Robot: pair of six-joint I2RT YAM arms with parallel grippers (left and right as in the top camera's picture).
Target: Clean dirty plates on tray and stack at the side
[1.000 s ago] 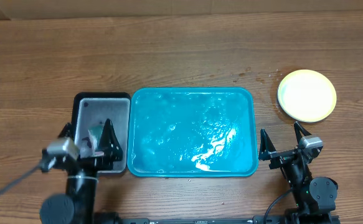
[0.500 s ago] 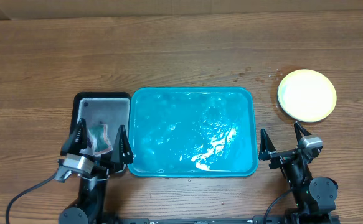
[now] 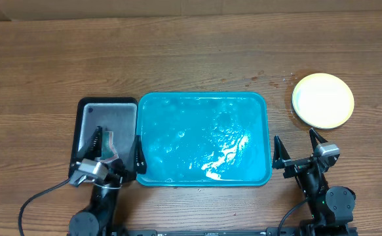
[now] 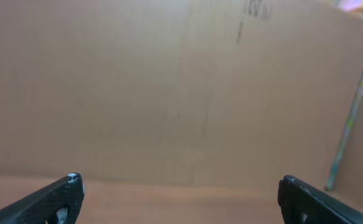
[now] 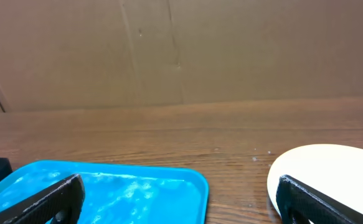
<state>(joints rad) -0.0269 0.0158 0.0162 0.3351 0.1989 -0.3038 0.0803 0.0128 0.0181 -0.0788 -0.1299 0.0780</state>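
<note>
The turquoise tray [image 3: 204, 172] lies in the middle of the table, wet, with only a film of water in it; its right corner shows in the right wrist view [image 5: 187, 180]. A pale yellow-green plate [image 3: 323, 99] rests on the wood to the tray's right, also in the right wrist view [image 5: 330, 171]. My left gripper [image 3: 116, 154] is open, high over the near end of the black tray, and its camera [image 4: 181, 199] faces the cardboard wall. My right gripper [image 3: 297, 147] is open by the tray's right side, with nothing between its fingers [image 5: 178, 202].
A small black tray [image 3: 86, 128] sits against the turquoise tray's left side, with a greenish sponge or cloth [image 3: 105, 145] in it. A cardboard wall [image 5: 231, 50] lines the far side. Small drops mark the wood near the plate [image 3: 269, 80].
My left arm has swung right, its fingers now above the black tray's right side. The right arm has not moved.
</note>
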